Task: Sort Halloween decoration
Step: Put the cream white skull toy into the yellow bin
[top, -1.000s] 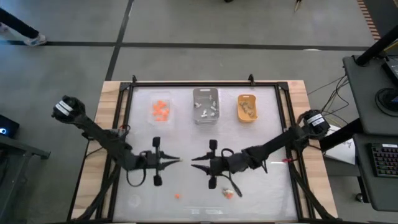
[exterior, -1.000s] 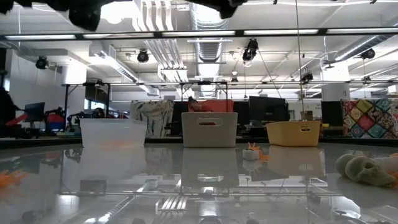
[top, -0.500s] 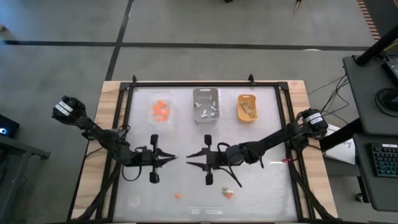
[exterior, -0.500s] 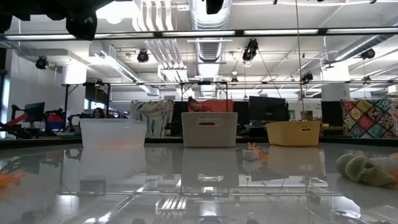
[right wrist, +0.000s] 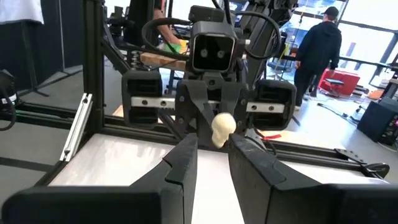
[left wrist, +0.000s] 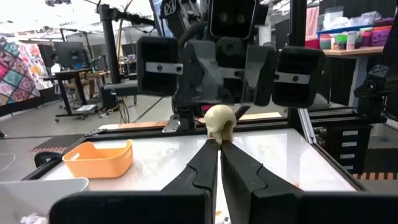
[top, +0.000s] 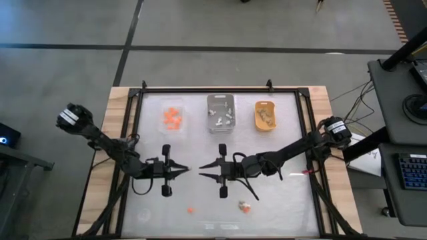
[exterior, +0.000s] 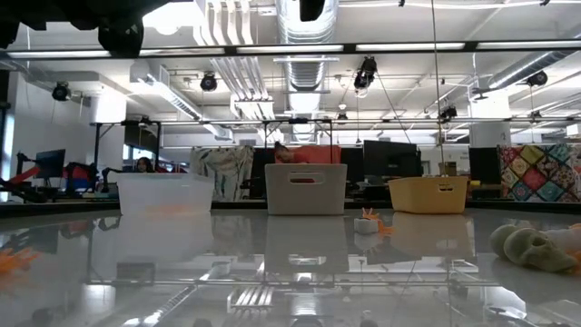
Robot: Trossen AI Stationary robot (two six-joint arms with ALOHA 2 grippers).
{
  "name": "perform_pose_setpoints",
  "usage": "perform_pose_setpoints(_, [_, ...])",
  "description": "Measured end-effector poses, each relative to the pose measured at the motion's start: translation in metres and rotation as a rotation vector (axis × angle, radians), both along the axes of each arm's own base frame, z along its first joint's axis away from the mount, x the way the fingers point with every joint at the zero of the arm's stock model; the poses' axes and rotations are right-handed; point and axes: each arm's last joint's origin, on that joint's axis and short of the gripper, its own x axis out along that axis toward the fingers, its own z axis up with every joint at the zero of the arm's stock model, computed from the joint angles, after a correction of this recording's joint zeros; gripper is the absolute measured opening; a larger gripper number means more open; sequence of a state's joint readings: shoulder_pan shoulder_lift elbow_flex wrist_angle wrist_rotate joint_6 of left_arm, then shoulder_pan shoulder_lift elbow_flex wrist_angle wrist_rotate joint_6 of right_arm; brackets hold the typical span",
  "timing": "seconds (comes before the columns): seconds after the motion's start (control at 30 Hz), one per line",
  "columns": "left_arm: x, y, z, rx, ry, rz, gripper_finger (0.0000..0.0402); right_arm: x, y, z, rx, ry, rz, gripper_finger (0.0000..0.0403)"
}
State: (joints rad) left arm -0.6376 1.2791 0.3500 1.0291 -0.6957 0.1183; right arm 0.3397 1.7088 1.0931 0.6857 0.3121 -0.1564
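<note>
A small cream skull trinket hangs in the air over the table's middle, between the fingertips of my left gripper, which is shut on it. My right gripper faces it from the table's right with its fingers part open and its tips just short of the skull. In the high view the two grippers meet tip to tip, the left gripper and the right gripper. Loose trinkets lie near the front edge: an orange one and an orange-white one. My left gripper holds the skull between its two fingers, at their free ends. The fingers lie level and come from the table's left. The skull is lifted clear of the table. My right gripper's parted tips stand just short of the skull.
Three small trays stand in a row at the far side: a clear one with orange pieces, a grey one with white pieces, an orange-yellow one with tan pieces. A tan skull lies at the low view's right.
My right gripper has shifted a little toward the table's left and upward, without the skull, rolling slightly, and has then held still. The gap between the two grippers' tips has stayed small.
</note>
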Motion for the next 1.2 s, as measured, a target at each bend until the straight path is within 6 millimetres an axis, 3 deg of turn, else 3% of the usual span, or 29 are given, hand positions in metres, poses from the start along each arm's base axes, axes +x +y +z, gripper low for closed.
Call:
perform_pose_setpoints(0.23, [0.004, -0.003, -0.005, 0.005, 0.016, 0.001, 0.0001, 0.0, 0.0, 0.0, 0.026, 0.0, -0.002, 0.0089])
perform_pose_setpoints(0.5, [0.015, -0.01, -0.001, 0.033, 0.017, 0.008, 0.0001, 0.0, 0.0, 0.0, 0.017, -0.004, -0.002, 0.016])
perform_pose_setpoints(0.67, [0.021, -0.013, 0.0, 0.04, 0.02, 0.013, 0.0001, 0.0, 0.0, 0.001, 0.017, -0.005, -0.002, 0.0183])
perform_pose_setpoints(1.2, [0.042, -0.022, 0.002, 0.066, 0.022, 0.056, 0.0001, 0.0, 0.0, -0.001, 0.021, 0.014, 0.004, 0.0168])
